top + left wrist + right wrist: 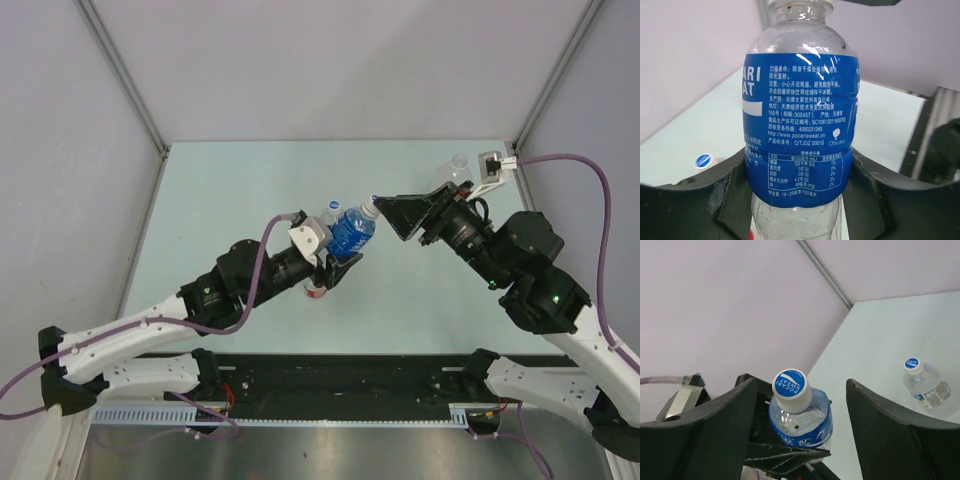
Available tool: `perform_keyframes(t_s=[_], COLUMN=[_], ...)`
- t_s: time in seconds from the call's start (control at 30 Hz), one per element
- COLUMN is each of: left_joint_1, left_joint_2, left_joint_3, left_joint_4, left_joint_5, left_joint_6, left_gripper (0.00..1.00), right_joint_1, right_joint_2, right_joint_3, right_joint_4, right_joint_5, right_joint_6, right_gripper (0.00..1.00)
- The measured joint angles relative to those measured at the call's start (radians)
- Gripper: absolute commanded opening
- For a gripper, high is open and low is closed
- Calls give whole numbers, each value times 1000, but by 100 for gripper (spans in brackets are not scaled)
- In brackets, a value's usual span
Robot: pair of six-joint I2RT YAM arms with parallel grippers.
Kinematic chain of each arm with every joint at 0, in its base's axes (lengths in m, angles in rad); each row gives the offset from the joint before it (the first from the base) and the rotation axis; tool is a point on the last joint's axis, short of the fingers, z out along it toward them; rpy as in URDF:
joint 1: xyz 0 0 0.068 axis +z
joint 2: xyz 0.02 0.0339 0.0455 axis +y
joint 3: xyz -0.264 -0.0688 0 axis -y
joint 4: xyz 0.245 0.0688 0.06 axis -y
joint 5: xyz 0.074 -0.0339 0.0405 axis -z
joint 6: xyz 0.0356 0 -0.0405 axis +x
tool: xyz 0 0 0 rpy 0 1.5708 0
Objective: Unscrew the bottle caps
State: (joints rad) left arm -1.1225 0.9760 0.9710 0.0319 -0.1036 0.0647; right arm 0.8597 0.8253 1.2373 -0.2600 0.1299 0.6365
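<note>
Leftmost, the left gripper (338, 262) is clamped around the label of the blue bottle (352, 232), holding it off the table (250, 180). In the left wrist view its dark fingers (732, 192) press on both sides of the label.

The bottle's long axis is tilted. Seen from above, its base points to about 7 o'clock and its neck to about 1 o'clock, straight at the other arm. Its cap (790, 384), white-sided with a blue top, looks fully seated.

The right gripper (387, 218) is spread wide. In the right wrist view the cap sits between its fingers with a clear gap on each side, so nothing is touching yet. Seen from above, the cap lies at roughly 9 o'clock from that gripper, which makes the right arm the one placed to close on it and twist.

Three other bottles are visible:
- A second bottle with a blue cap (330, 210) stands just behind the held one, at about 11 o'clock.
- A red-labelled bottle (318, 290) is partly hidden under the left gripper.
- A clear bottle (458, 163) stands near the far right corner.

Pale walls enclose the table.
</note>
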Motion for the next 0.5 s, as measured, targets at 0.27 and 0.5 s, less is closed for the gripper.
perform_keyframes(t_s=[0.27, 0.5], left_joint_1=[-80, -103], left_joint_2=[29, 45], left_joint_3=[-12, -14], left_joint_4=[21, 35], left_joint_5=[-249, -327], left_joint_6=[77, 103], left_gripper=[0, 0], right_joint_1=[23, 40], right_joint_2=[40, 52], right_joint_3=[0, 0], right_joint_4=[0, 4], right_joint_5=[63, 77], right_joint_6=[3, 3], right_gripper=[64, 60])
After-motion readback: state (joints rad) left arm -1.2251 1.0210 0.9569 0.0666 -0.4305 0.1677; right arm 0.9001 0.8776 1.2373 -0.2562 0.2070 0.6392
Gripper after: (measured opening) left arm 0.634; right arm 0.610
